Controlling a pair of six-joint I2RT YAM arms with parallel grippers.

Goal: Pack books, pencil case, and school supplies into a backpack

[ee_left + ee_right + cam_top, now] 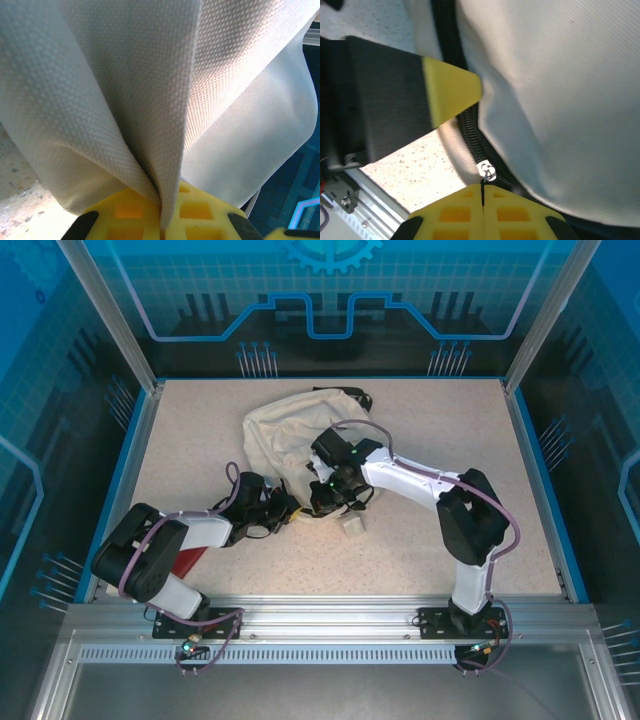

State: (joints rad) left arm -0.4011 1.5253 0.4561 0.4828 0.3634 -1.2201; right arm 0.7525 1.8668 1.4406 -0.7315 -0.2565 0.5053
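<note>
The cream-white backpack [285, 430] lies crumpled at the middle of the table. My left gripper [287, 510] is at its near edge, and its yellow jaws [167, 220] are shut on a fold of the backpack's fabric [150, 100]. My right gripper [330, 495] is just right of it. Its jaws [482, 192] are shut on the thin pull of the silver zipper slider [487, 171], which sits on the black zip line [470, 132]. The left gripper's yellow fingertip [452, 95] shows close by. The books and pencil case are hidden.
A small beige tag [352, 525] lies on the table below the right gripper. A red object [186, 560] pokes out from under the left arm near the front edge. Blue walls and metal posts [110, 310] surround the speckled tabletop [450, 420].
</note>
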